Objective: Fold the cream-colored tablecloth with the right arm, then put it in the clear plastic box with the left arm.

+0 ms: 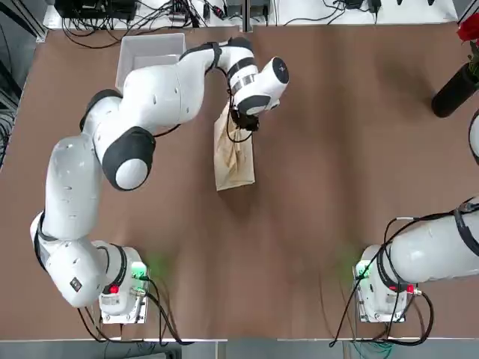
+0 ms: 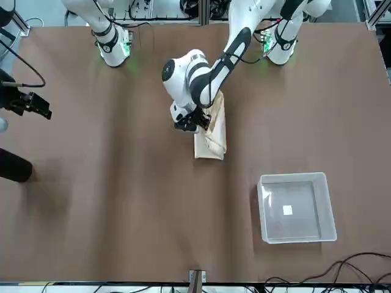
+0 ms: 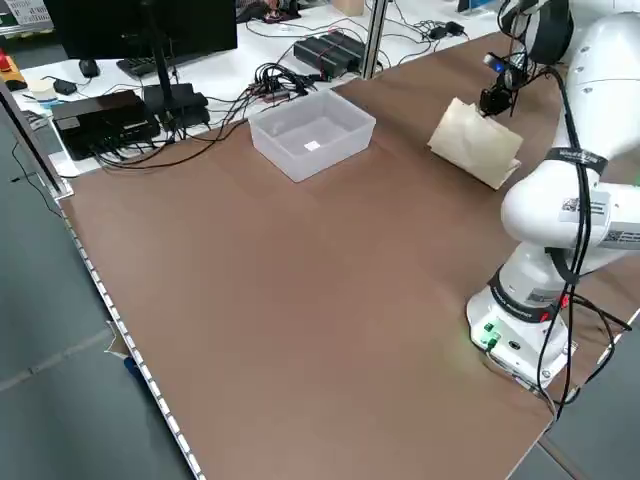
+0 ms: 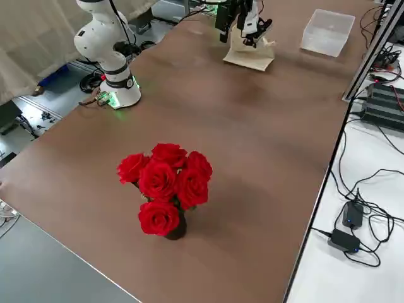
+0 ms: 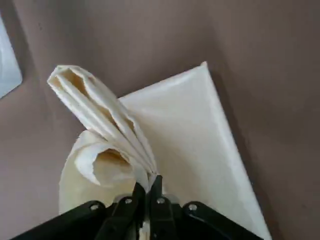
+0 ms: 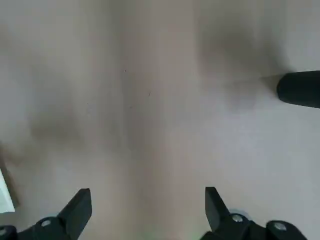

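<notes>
Brown desk (image 1: 314,187), two white arms based at its near edge.

Cream-colored tablecloth (image 1: 236,161): folded into a long layered rectangle, lying mid-desk, slightly toward the far edge. One end is gathered and lifted off the surface; the rest lies flat.

Left end effector (image 5: 148,192): fingers pressed together on the raised, pleated end of the tablecloth, seen closely in the left wrist view.

Clear plastic box (image 2: 296,207): upright near the desk's far-left corner, small white label on its floor, apart from the tablecloth.

Right end effector (image 6: 147,210): fingers spread wide, holding nothing, above bare desk on the right side.

Red roses (image 4: 165,183): in a dark vase near the right edge.
</notes>
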